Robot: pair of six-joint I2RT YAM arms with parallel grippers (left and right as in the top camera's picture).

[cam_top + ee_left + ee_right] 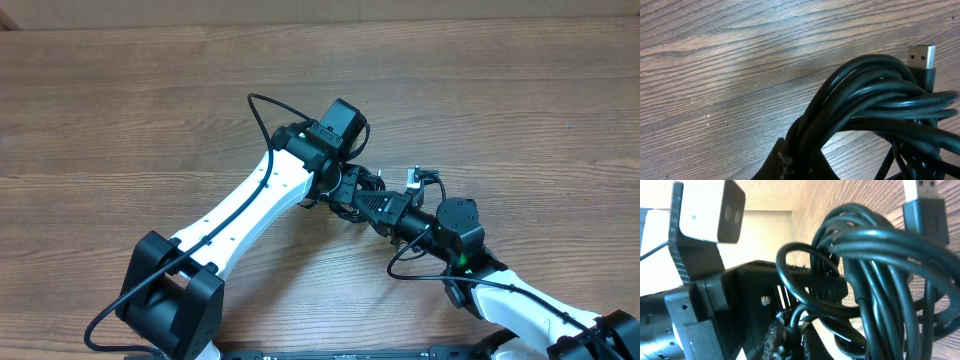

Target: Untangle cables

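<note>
The cables (pixel 368 183) form a small black tangle at the table's middle, held between both arms. A plug end (pixel 421 178) sticks out to its right. In the left wrist view the cables (pixel 875 95) loop as a thick bundle with a silver USB plug (pixel 921 57) at the top right. My left gripper (pixel 801 161) is shut on the bundle's lower strands. In the right wrist view the cables (pixel 880 270) hang close by, a USB plug (pixel 925 200) above them. My right gripper (pixel 792 336) is shut on one strand of the tangle.
The wooden table (pixel 150 100) spreads out on all sides of the tangle. The left arm's wrist camera (pixel 710 210) and black gripper body (pixel 755 295) sit right against my right gripper. The two grippers nearly touch in the overhead view.
</note>
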